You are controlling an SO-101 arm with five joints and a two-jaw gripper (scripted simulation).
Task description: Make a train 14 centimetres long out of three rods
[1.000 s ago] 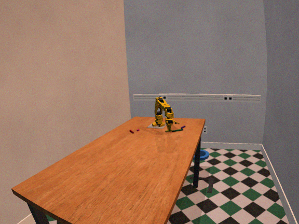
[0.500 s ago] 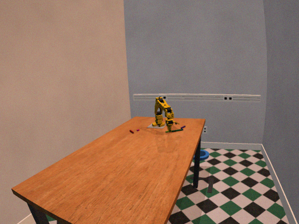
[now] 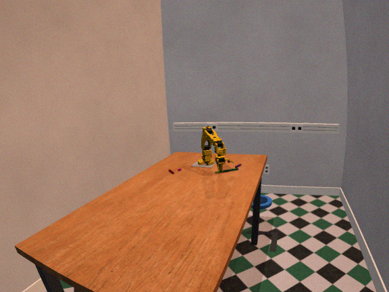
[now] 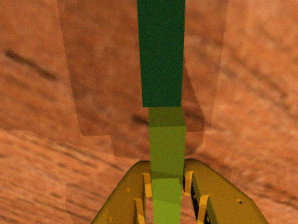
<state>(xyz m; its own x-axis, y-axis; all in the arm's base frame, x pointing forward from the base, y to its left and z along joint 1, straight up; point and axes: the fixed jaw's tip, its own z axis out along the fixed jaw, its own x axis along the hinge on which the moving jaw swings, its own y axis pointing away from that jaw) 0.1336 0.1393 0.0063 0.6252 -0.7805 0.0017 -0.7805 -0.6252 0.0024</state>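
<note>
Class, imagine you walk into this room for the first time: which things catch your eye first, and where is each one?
First comes the long orange-brown table filling the room, with the small yellow arm at its far end. Its gripper is shut on a lime rod, lined up just short of a green rod ahead. On the right, the green, black and white chequered floor stands out.

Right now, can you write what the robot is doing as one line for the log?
gripper: shut on lime rod | lime rod: end just short of green rod, in line | table: magenta, red, purple rods apart
</note>
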